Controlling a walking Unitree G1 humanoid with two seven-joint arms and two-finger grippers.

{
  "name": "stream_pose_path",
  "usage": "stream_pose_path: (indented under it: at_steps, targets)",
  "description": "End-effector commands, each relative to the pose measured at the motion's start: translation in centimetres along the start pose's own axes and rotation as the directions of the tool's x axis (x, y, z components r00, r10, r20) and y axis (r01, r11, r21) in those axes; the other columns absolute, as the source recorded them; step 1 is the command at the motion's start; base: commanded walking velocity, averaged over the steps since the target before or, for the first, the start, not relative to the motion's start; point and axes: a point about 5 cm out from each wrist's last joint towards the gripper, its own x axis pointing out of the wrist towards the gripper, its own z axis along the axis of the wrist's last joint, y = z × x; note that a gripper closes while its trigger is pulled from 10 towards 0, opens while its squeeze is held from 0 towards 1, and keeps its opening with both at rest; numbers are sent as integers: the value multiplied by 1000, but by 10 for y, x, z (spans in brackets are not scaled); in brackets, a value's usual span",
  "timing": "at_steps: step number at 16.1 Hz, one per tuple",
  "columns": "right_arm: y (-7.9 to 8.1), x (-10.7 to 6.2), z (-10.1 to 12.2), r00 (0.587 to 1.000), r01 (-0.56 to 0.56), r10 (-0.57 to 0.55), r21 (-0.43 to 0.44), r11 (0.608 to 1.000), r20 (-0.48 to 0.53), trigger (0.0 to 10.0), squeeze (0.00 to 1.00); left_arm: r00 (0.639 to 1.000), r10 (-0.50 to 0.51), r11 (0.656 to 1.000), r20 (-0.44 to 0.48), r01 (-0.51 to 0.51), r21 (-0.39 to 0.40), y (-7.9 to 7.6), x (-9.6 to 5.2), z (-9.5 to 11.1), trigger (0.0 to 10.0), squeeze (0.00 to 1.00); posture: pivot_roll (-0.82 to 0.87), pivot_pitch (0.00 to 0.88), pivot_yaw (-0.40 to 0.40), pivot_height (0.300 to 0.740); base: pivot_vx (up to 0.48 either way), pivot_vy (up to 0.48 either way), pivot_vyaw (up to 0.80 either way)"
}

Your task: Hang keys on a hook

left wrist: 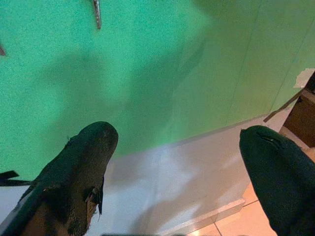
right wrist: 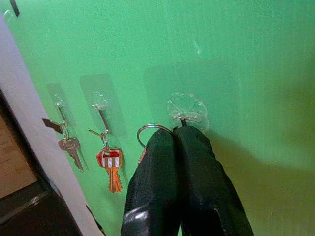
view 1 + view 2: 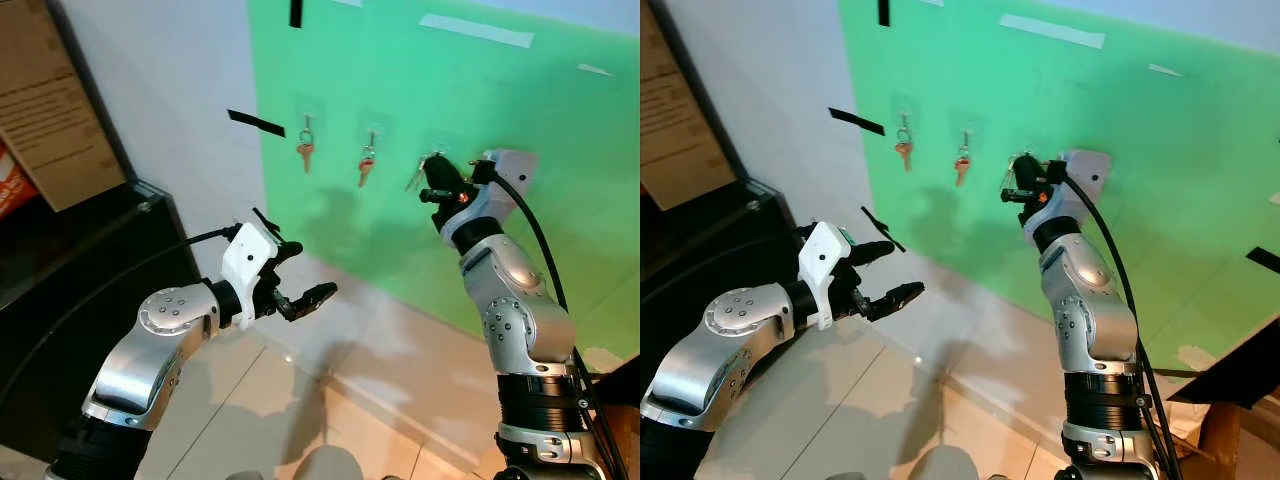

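Observation:
A green board (image 3: 480,120) on the wall carries three clear hooks. Orange-headed keys (image 3: 306,150) hang on the left hook and another set (image 3: 366,166) on the middle one. My right gripper (image 2: 176,133) is raised to the third clear hook (image 2: 187,110), shut on a silver key ring (image 2: 147,130) whose keys (image 3: 416,177) dangle just left of the fingers. The fingertips sit right under the hook's base. My left gripper (image 3: 300,270) is held out low and left of the board, open, with nothing in it.
A dark cabinet (image 3: 70,270) stands at the left against the white wall, with a brown cardboard box on top of it. Black tape strips (image 3: 255,122) mark the wall. Tiled floor (image 3: 270,410) lies below, with a cardboard box (image 3: 1230,430) at the right.

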Motion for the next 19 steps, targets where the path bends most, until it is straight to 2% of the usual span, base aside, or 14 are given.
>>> stream_pose_path:
  at_steps: [1,4,8,11,13,17,19]
  targets:
    - [-19,-3,-8,994,98,-97,11,995,-55,10000,0,1000,-10,1000,5,9,18,-2,0,3,10000,0,112,0,-24,740,0,0,0]
    - [-24,-11,-16,989,118,-114,42,992,-96,10000,0,1000,-10,1000,6,9,18,-1,0,3,10000,0,114,0,-27,740,0,0,0]
    - [-31,-19,-16,986,142,-133,85,986,-102,10000,0,1000,-13,1000,7,13,25,-1,1,4,10000,0,108,0,-16,740,0,0,0]
    - [-29,-19,-13,989,118,-110,85,989,-96,10000,0,1000,-16,999,5,16,34,1,2,6,10000,0,103,0,-7,740,0,0,0]
    - [-24,-20,-11,995,62,-56,71,996,-80,10000,0,1000,-16,999,5,16,38,1,3,6,10000,0,102,0,-4,740,0,0,0]
    - [-13,-22,5,999,-38,36,59,998,35,10000,0,1000,-14,999,5,14,39,1,2,6,10000,0,102,0,-4,740,0,0,0]
    - [-7,-23,6,995,-91,91,27,995,30,10000,0,1000,-16,999,5,16,39,0,3,6,10000,0,104,0,-5,740,0,0,0]
